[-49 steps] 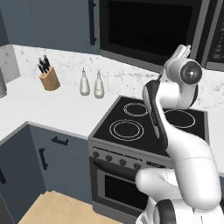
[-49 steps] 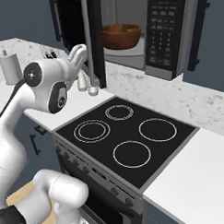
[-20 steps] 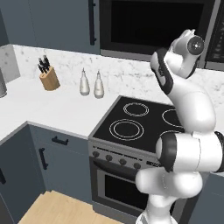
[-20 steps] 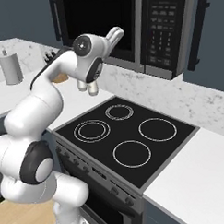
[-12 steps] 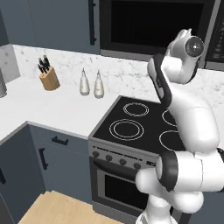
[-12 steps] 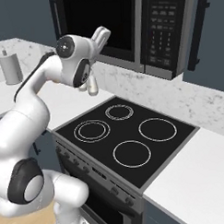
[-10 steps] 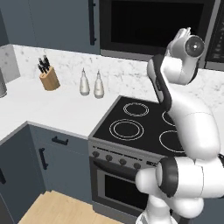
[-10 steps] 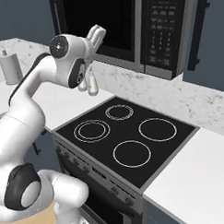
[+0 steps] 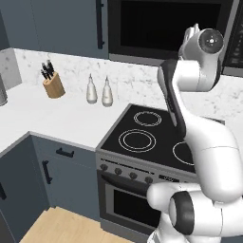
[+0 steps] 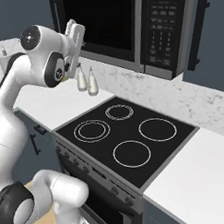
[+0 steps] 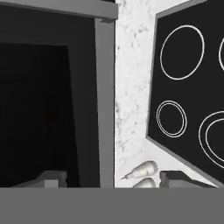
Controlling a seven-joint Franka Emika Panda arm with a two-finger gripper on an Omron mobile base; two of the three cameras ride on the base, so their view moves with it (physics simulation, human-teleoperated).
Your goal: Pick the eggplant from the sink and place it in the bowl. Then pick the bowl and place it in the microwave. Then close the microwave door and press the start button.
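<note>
While the microwave [image 10: 128, 27] hung above the black cooktop [image 10: 126, 141], its wide door [image 10: 103, 24] with the dark glass window stood shut and hid the inside. The keypad panel [image 10: 163, 31] bore rows of small buttons, their print too small to read. The gripper [image 10: 76, 33] was raised just before the door's left edge, apart from it, its jaws spread and holding nothing. Two pale shakers [image 9: 99, 90] stood on the white bench [image 9: 61, 118].
</note>
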